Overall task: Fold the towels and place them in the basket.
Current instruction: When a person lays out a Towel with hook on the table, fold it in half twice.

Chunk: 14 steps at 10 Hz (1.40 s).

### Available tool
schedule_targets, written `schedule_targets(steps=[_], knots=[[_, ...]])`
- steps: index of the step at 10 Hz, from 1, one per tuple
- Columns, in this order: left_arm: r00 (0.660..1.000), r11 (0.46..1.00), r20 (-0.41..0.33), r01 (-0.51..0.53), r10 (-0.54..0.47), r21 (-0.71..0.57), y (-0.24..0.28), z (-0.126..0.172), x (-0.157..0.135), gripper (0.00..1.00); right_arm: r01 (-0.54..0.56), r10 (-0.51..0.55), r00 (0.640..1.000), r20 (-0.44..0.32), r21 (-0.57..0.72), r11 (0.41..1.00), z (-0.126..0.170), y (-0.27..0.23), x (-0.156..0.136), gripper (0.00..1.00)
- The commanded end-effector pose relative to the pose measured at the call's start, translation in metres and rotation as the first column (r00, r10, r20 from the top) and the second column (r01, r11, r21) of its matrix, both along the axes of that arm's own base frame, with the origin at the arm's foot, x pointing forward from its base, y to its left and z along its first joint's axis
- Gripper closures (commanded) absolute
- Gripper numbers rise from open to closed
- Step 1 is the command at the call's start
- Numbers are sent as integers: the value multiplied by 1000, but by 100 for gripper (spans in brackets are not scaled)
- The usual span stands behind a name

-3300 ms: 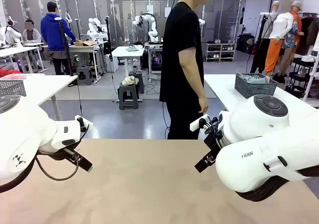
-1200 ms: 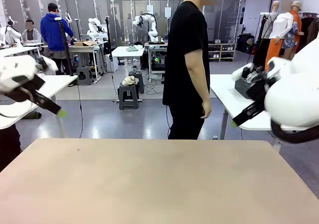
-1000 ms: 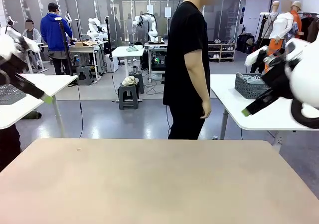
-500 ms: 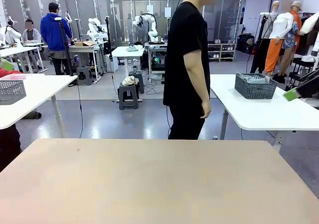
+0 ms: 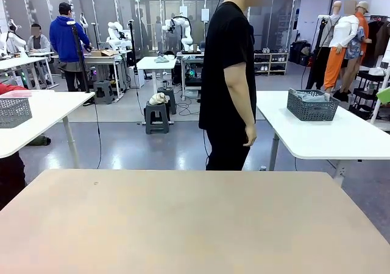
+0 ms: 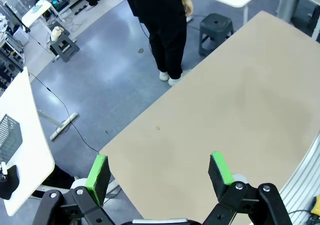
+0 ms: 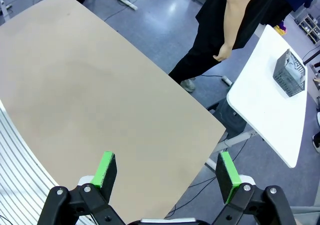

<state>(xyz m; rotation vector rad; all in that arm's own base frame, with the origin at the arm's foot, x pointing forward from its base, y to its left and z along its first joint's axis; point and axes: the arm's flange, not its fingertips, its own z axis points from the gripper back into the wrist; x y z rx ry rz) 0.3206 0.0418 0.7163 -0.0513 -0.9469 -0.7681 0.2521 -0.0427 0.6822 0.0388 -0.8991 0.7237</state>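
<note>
well apart from basket (image 7: 290, 75) on white table (image 7: 265, 116), right jaws spread, empty.

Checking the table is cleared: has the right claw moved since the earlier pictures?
Yes. The right claw rose and swung right, off the beige table, past the dark grey basket toward the picture's right edge.
</note>
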Motion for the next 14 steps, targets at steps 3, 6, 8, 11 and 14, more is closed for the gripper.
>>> schedule_targets(steps=[3, 6, 8, 11, 14], knots=[[1000, 1000, -2, 6, -6, -3, 0, 2, 5, 0, 1, -1, 1000, -18, -3, 1000, -6, 1, 6, 0], [1000, 1000, -12, 19, -19, 11, 0, 4, 10, 0, -21, 21, 1000, -15, -8, 1000, 9, -3, 10, 0], [999, 998, 9, 51, -52, 34, -3, 26, 23, 0, -48, 48, 999, 5, -22, 999, 39, -6, 17, 0], [996, 996, 36, 83, -84, 39, -3, 52, 37, 0, -83, 85, 996, 33, -43, 996, 77, -8, 10, 0], [982, 982, 42, 182, -184, 49, 12, 80, 38, 0, -145, 148, 988, 38, -67, 987, 104, -12, 8, 0]])
